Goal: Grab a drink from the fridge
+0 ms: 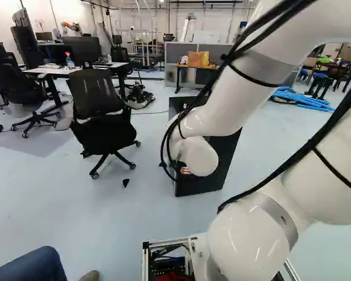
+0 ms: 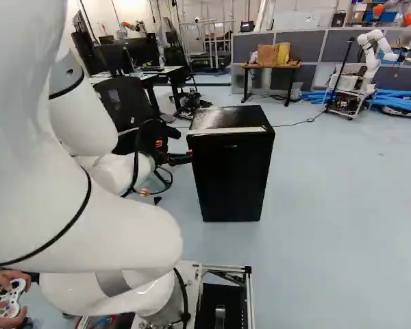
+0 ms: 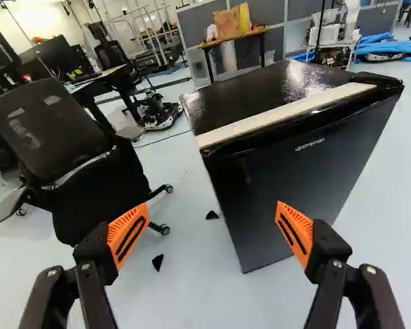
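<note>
Blk mini fridge (image 2: 233, 171), door closed, stands ahead of gripper (image 2: 177, 163). Office chair (image 1: 96, 111) is to its L in L base view, w/ 2 small dark wedges (image 3: 157, 262) on floor btwn. Desk (image 3: 99, 83) is beyond chair; table (image 2: 272, 66) w/ bags (image 2: 267, 54) behind fridge. White arm (image 1: 234, 96) reaches fwd, bent; gripper's fingers are spread wide, near fridge. Door has pale lettering.

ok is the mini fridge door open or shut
Shut: in the wrist view the black mini fridge door sits flush, with no gap along its top edge and no inside showing.
</note>
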You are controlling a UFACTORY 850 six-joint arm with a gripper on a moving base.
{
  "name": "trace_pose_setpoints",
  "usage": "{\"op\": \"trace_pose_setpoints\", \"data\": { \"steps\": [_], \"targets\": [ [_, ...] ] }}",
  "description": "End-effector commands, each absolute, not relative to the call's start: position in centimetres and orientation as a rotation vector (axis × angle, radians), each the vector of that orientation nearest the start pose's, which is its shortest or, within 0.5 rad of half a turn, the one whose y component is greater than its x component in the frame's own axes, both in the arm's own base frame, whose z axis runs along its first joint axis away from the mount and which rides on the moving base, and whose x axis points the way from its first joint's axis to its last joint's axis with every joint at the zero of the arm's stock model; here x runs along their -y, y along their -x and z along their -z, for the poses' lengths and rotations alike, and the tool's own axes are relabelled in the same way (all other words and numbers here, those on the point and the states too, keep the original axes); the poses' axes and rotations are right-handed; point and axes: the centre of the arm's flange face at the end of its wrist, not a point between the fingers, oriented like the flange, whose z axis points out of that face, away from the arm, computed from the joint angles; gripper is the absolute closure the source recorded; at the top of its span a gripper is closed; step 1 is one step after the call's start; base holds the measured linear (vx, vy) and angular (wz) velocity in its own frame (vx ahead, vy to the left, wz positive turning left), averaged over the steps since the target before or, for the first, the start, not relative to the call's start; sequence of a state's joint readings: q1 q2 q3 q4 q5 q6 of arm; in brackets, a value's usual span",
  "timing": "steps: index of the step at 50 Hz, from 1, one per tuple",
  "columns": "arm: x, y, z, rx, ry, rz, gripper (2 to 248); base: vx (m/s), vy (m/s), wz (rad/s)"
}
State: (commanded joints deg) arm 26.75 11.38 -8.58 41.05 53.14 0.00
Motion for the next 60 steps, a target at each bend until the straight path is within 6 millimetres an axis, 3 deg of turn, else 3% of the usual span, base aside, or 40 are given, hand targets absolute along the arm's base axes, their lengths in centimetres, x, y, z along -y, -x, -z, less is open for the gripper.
{"op": "trace_pose_setpoints", "data": {
  "steps": [60],
  "targets": [
    [-15.4, -31.5, -32.1, -0.559, 2.564, 1.876, 3, 0.0, 0.0, 0.0]
  ]
}}
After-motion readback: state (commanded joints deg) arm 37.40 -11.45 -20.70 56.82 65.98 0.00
